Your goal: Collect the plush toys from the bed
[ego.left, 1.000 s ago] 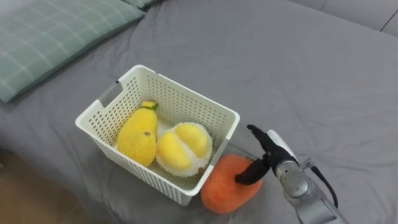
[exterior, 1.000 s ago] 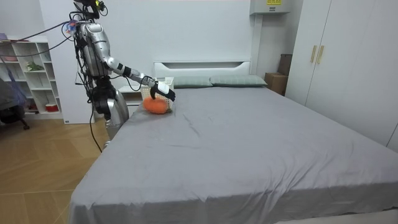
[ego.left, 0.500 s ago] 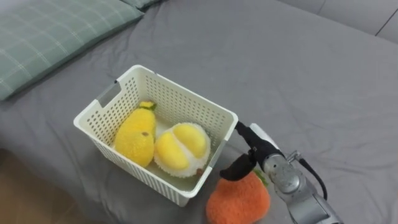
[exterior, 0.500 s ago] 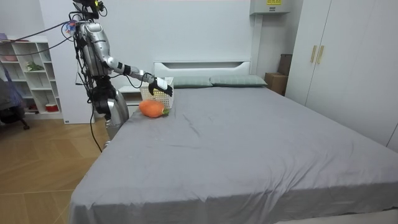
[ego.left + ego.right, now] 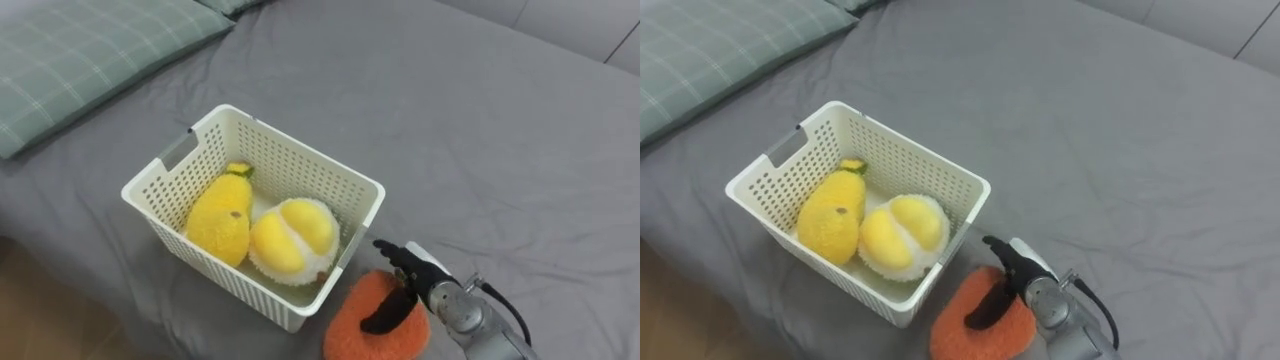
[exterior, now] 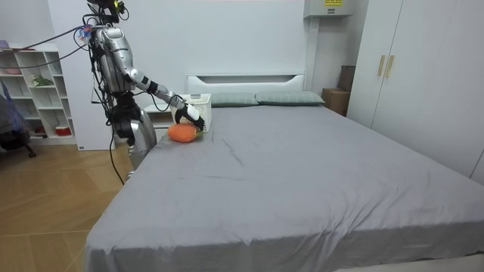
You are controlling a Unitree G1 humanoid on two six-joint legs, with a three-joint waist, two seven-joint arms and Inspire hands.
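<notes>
A white slotted basket (image 5: 310,165) stands on the grey bed, holding a yellow pear-shaped plush (image 5: 220,215) and a round yellow-and-white plush (image 5: 290,238). An orange plush toy (image 5: 350,322) lies on the sheet just outside the basket's near right corner. My right hand (image 5: 432,292) reaches in from the lower right. Its thumb curls across the front of the orange toy and its fingers lie over the toy's top. In the room view the robot stands at the bed's head corner, right arm stretched to the orange toy (image 6: 180,133) beside the basket (image 6: 200,102).
A green checked pillow (image 5: 80,60) lies at the upper left, behind the basket. The bed's edge runs along the lower left, with wooden floor (image 5: 40,315) below it. Open grey sheet stretches to the right and far side.
The orange toy has slid a little toward the bed's near edge with my right hand on it. The hand has lowered, its thumb now across the toy's front.
</notes>
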